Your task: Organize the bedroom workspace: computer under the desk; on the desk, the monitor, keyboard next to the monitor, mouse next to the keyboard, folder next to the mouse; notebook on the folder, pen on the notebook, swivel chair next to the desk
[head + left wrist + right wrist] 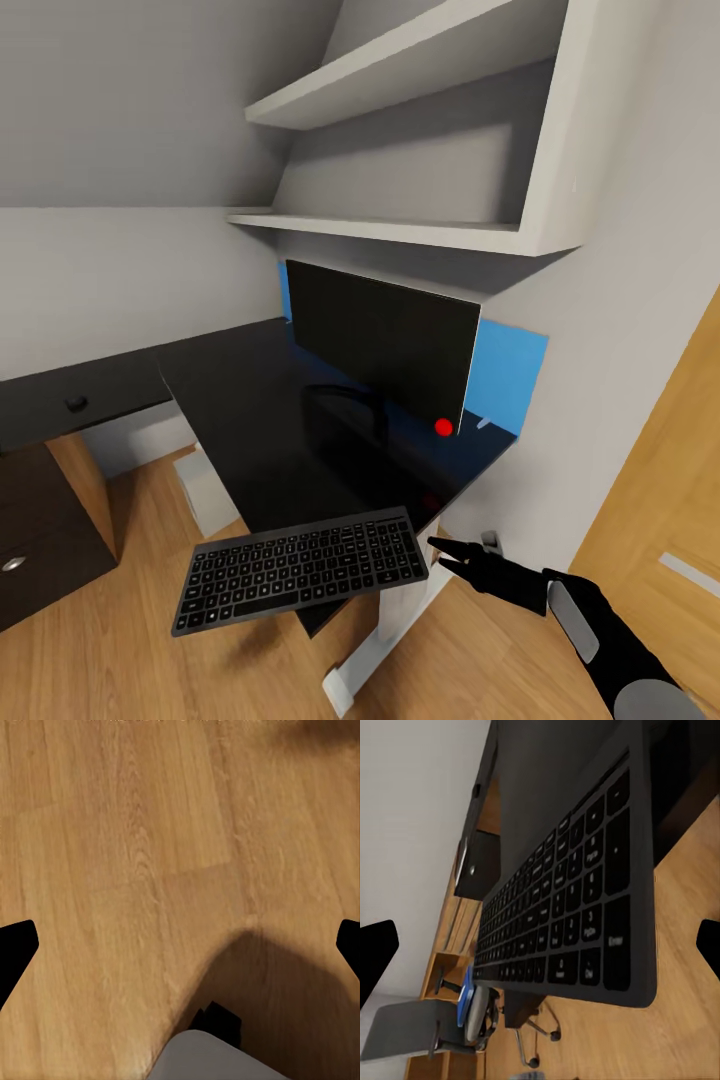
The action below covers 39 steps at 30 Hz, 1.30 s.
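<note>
My right gripper (445, 553): fingers spread, gripping nothing; the tips sit just off the keyboard's right end, and I cannot tell if they touch it.
Keyboard (302, 581): directly ahead of my right fingertips, lying on the near edge of the desk, its left part jutting out past the desk edge over the floor. In my right wrist view the keyboard (574, 896) stretches away from the fingers, keys facing up.
Desk (250, 400): glossy black top beyond my right gripper, with a blue back panel (510, 375) behind it.
Monitor (380, 340): upright on the desk, farther from my right gripper than the keyboard, red dot at its lower corner nearest that gripper.
Computer (205, 490): pale tower on the floor under the desk, beyond the keyboard's far end from my right gripper.
Swivel chair (427, 1027): far past the keyboard's other end in my right wrist view, with the blue folder (467, 994) on its seat.
My left gripper (180, 945): finger tips wide apart at the picture's edges, unloaded, above bare wooden floor (135, 855).
Shelves (400, 150): white, on the wall above the monitor.
</note>
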{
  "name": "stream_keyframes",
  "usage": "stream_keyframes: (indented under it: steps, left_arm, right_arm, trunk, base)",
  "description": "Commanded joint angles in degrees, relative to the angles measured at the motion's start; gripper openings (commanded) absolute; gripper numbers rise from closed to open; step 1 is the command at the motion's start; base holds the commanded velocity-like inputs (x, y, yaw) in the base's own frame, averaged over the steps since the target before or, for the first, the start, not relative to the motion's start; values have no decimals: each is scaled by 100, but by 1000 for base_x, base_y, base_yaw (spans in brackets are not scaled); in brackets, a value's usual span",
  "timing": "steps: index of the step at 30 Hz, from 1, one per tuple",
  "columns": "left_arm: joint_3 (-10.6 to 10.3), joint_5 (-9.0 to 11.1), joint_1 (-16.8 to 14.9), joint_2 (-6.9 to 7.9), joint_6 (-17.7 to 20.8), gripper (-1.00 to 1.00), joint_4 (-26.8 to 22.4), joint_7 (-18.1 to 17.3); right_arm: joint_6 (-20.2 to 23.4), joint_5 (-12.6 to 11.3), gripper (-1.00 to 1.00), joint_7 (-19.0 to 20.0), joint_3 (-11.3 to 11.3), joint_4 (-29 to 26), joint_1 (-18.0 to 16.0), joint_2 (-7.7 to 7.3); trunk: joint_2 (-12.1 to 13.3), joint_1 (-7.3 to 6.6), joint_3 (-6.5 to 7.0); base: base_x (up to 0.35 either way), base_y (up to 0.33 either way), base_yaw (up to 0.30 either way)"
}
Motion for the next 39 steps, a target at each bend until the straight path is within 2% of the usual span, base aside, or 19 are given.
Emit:
stream_keyframes:
  steps: [1, 6, 8, 15, 27, 39]
  left_arm:
    - [-48, 57, -3, 6, -37, 100, -2, 33]
    - [-40, -40, -3, 6, -141, 100, -1, 28]
    - [-31, -185, -3, 4, -240, 100, -2, 28]
    - [-18, -384, -3, 2, -336, 100, -1, 35]
    - [-8, -410, -3, 6, -356, 100, -1, 57]
    - [-7, -410, -3, 6, -359, 100, -2, 58]
  right_arm:
    - [32, -17, 100, 5, -7, 15, -3, 1]
    - [32, -17, 100, 3, -11, 62, -3, 2]
    - [32, -17, 100, 2, -12, 74, -3, 2]
    - [32, -17, 100, 1, -12, 89, -3, 8]
    - [5, -16, 100, -6, 18, 557, -3, 25]
    - [4, -9, 100, -7, 24, 639, -3, 50]
  trunk:
    - [-3, 0, -6]
    - [-3, 0, -6]
    - [-3, 0, -6]
    - [-3, 0, -6]
    - [-3, 0, -6]
    - [-3, 0, -6]
  base:
    - [9, 0, 0]
    - [131, 0, 0]
    - [210, 0, 0]
    - [80, 0, 0]
    - [6, 0, 0]
    - [0, 0, 0]
